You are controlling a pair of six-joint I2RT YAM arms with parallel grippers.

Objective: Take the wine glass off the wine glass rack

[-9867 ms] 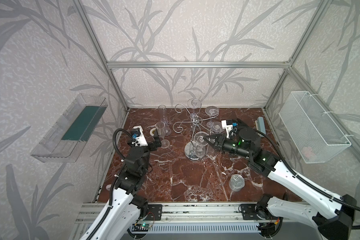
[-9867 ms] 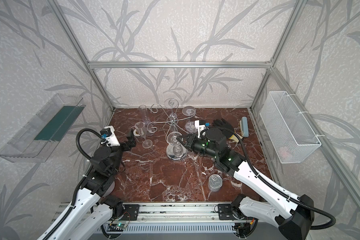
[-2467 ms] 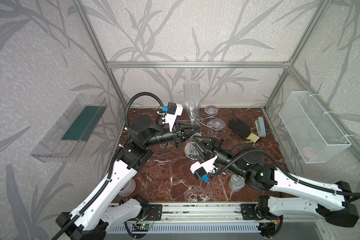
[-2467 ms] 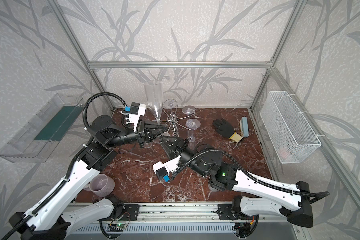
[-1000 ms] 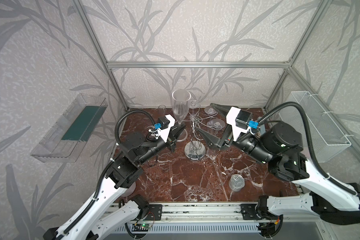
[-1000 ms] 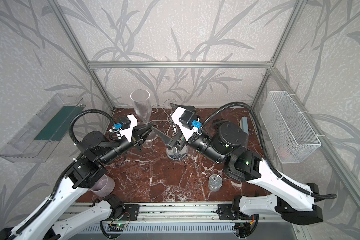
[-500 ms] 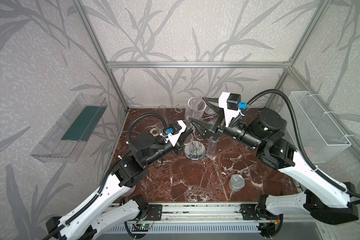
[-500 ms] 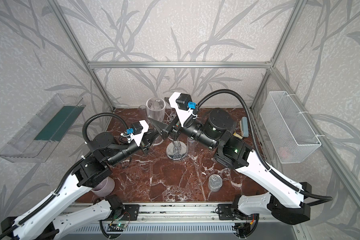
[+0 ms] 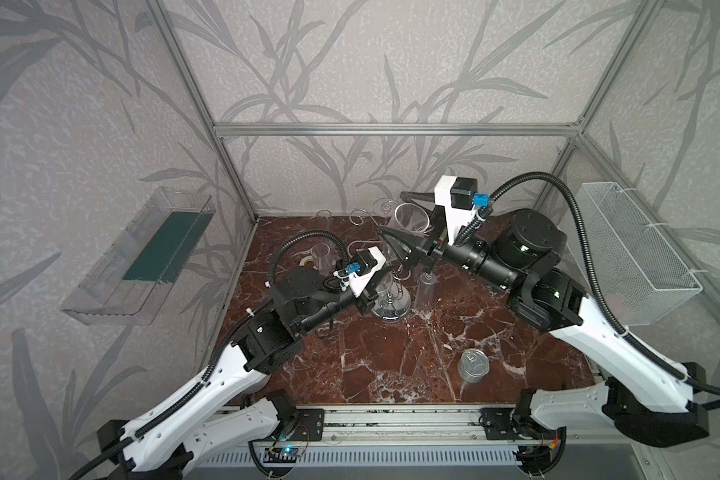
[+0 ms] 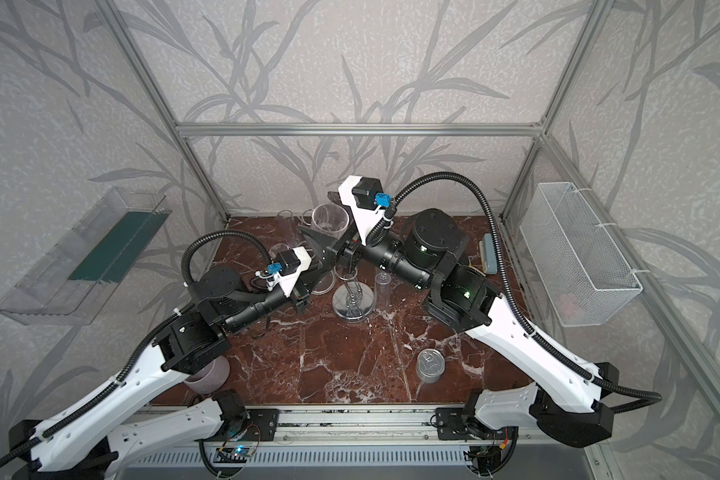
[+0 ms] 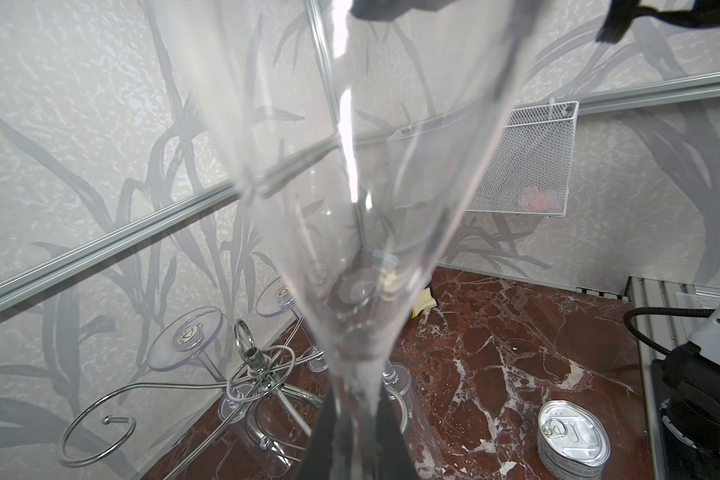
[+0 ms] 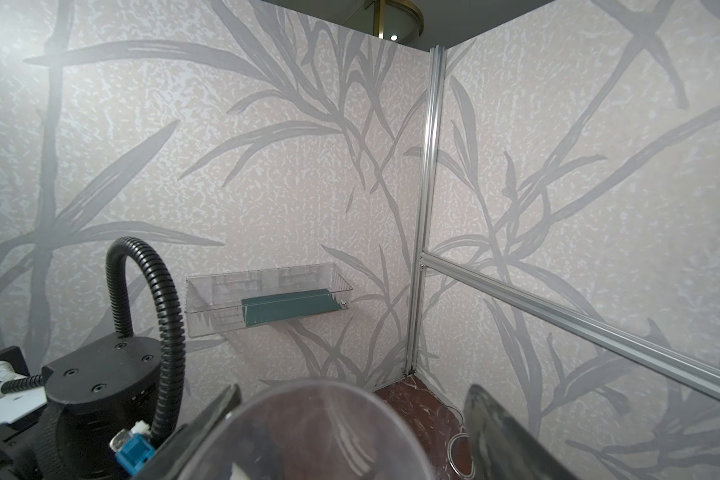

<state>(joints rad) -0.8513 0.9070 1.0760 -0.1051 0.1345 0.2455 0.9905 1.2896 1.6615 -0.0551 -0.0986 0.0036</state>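
Wine glass upright, 12 o'clock of wine glass rack base
L gripper clamps stem; R gripper wide astride bowl

- The walls carry pale textured paper with large grey leaf shapes.
- Bare aluminium frame bars run up the corners and across the back wall.
- The table is red-brown marble with white veins.
- A clear plastic shelf holding a dark green sheet hangs on the left wall.
- A white wire basket hangs on the right wall.
- A brass-rimmed ceiling lamp shows in the right wrist view.
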